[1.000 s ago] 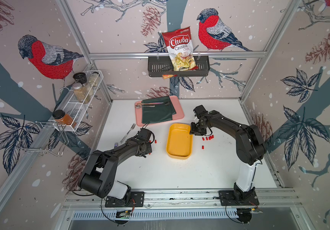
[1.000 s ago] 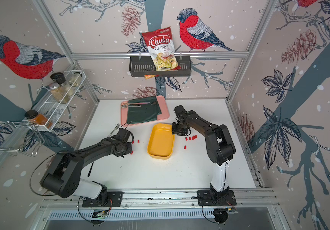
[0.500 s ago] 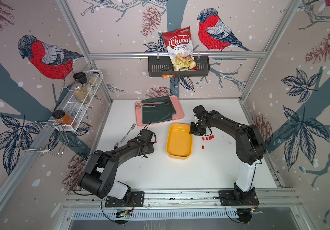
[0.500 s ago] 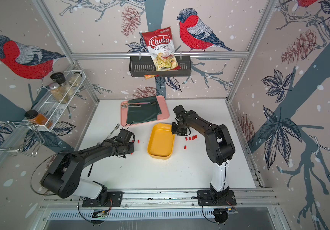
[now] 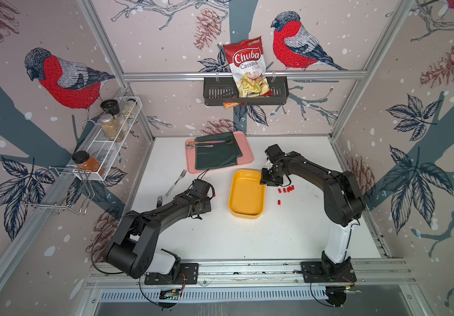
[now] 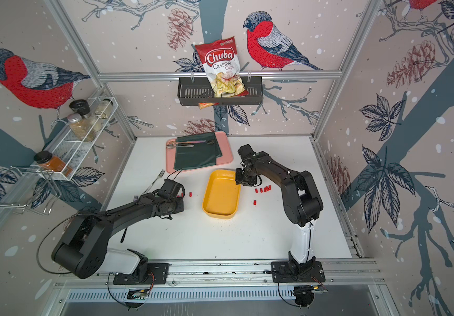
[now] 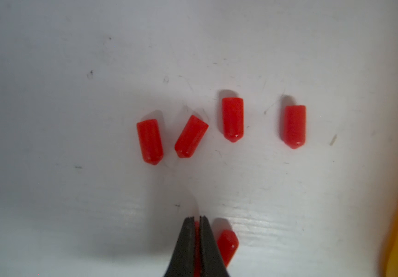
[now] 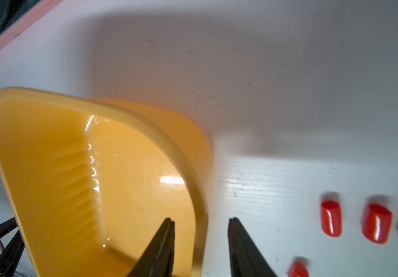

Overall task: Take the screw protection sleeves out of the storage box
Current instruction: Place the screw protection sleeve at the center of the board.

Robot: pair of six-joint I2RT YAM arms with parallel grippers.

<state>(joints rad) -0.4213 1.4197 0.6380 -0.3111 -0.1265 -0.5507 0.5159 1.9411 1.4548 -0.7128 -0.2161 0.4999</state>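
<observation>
Red screw protection sleeves (image 7: 232, 118) lie on the white table (image 5: 247, 240) on both sides of the storage box (image 5: 246, 191): a loose row by the left gripper (image 7: 197, 217) and a second cluster (image 5: 286, 189) near the box's right wall. We see no red inside the box in both top views, so we judge it empty.

Left gripper: jaws pressed almost together, low over the table. A red sliver shows in the slit. We cannot tell whether a sleeve is nipped there or merely lies underneath. Another sleeve (image 7: 226, 244) sits right against one jaw.

Right gripper (image 8: 200, 220): jaws spread, astride the box's rim, one inside and one outside, neither clearly touching it.

Risks from here:
1. If the right arm moves sideways before lifting, a jaw catches the wall and shoves the light box into the cluster beside it.
2. The left jaws, on lifting, could flick the neighbouring sleeve. These round caps would likely roll.
3. A sleeve stuck in the slit travels off unnoticed.
</observation>
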